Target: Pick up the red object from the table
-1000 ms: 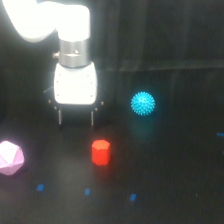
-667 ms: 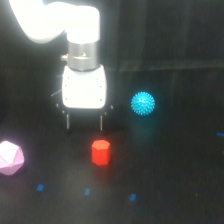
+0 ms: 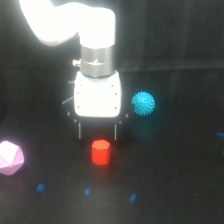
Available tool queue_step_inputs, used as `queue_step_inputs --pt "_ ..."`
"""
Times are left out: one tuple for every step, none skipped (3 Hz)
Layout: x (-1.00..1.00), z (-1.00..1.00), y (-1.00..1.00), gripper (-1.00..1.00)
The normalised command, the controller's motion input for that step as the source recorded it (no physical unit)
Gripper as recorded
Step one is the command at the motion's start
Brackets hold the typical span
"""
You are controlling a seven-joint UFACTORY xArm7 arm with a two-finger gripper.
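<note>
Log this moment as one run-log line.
phase: approach | claw: open, above and behind red object, not touching | red object: on table | neighbours: cyan ball, pink polyhedron

Arm: white, enters from the upper left of the exterior view and bends down to a vertical wrist near centre.
Wrist: grey metal ring above a white boxy housing.
Gripper [image 3: 97, 131]: points straight down, two thin dark fingers [image 3: 79, 129] hanging parallel and spread apart.

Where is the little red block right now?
In the exterior view the red block sits on the black table near the middle, just below the open jaws of the gripper, between the pink polyhedron and the cyan spiky ball.
</note>
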Motion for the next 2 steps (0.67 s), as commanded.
queue_step_inputs --pt "0.23 -0.23 -0.26 0.26" --pt "-0.36 0.39 -0.17 -0.83"
